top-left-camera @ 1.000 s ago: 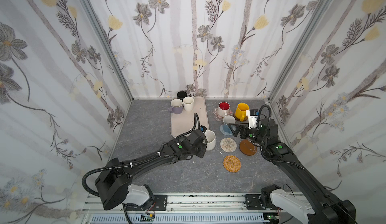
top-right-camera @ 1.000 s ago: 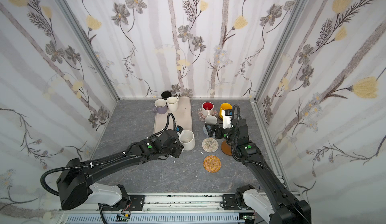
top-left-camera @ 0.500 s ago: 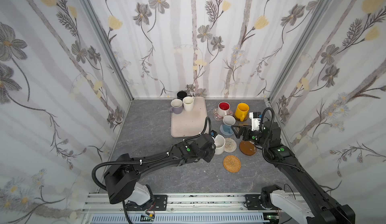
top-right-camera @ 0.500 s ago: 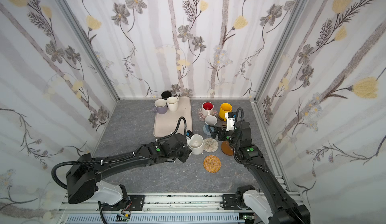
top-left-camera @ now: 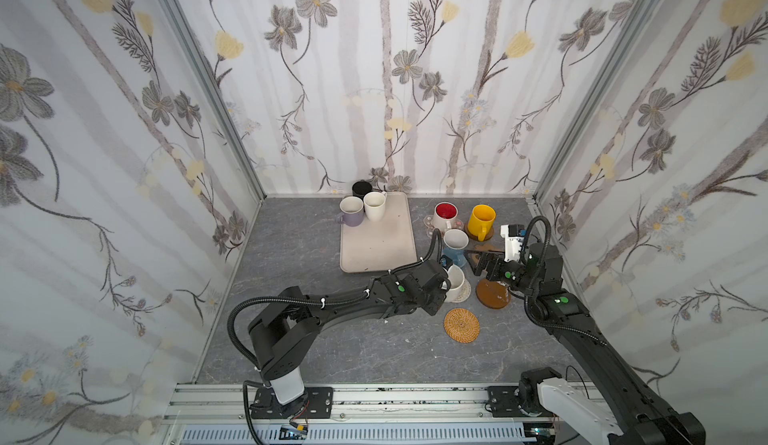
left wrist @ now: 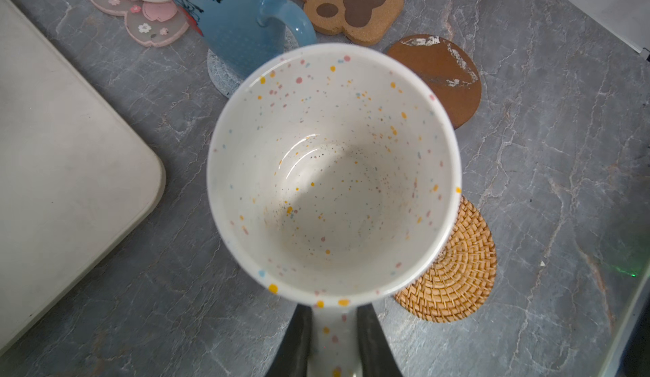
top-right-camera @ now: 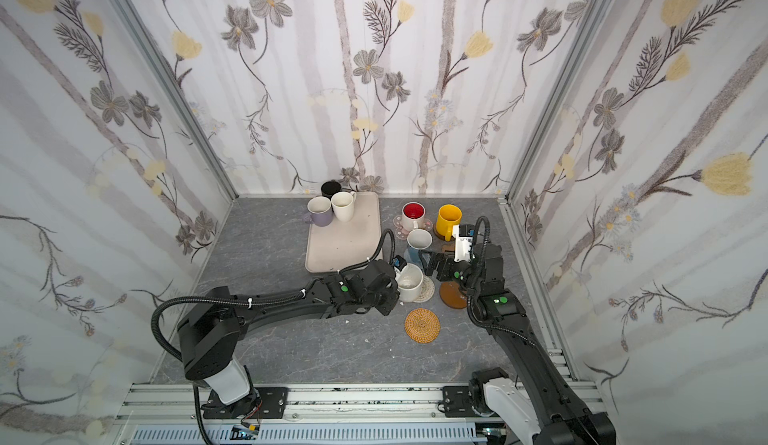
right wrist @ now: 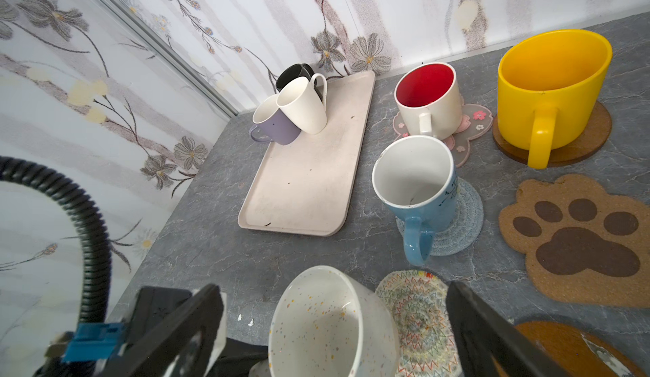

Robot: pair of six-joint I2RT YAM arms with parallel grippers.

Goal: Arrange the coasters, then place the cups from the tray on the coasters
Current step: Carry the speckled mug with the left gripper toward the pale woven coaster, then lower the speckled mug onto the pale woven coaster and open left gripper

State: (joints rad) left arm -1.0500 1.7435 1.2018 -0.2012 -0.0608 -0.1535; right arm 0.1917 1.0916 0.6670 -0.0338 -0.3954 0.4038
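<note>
A: Count the cups for me.
B: Seven. The left gripper (left wrist: pixel 334 326) is clamped on the handle of the speckled cream cup (left wrist: pixel 330 171), one finger on each side. Three stand at the far end of the tray (top-left-camera: pixel 382 252), well apart from both grippers: the lavender cup (top-left-camera: pixel 351 212), the plain cream cup (top-left-camera: pixel 375 206), and the black cup (top-left-camera: pixel 360 188) behind them at the corner. Whether that one is on the tray, I cannot tell.

A: And the other three?
B: Each is on a coaster, beyond the left gripper. The pale blue cup (right wrist: pixel 415 188) is on the grey-blue woven coaster (right wrist: pixel 464 224), the red-lined white cup (right wrist: pixel 427 107) on the pink-flower coaster (right wrist: pixel 475 118), and the yellow cup (right wrist: pixel 548 90) on a brown disc (right wrist: pixel 591 139).

A: Coasters in all?
B: Seven. Three lie bare: the paw coaster (right wrist: pixel 577 238) just beside the right gripper (top-left-camera: pixel 476 262), the second brown disc (top-left-camera: pixel 492 295) by its wrist, and the rattan coaster (top-left-camera: pixel 461 325) near the left gripper. The beige woven coaster (right wrist: pixel 418 319) shows past the held cup's side. Whether the cup rests on it, I cannot tell.

A: The right gripper?
B: Its jaws are spread wide with nothing in them, and it faces the held cup.

A: Anything crowding?
B: The pale blue cup is just beyond the held one, with its handle turned toward the grippers. The tray's near corner is close to the left gripper. The held cup's inside is bare.
</note>
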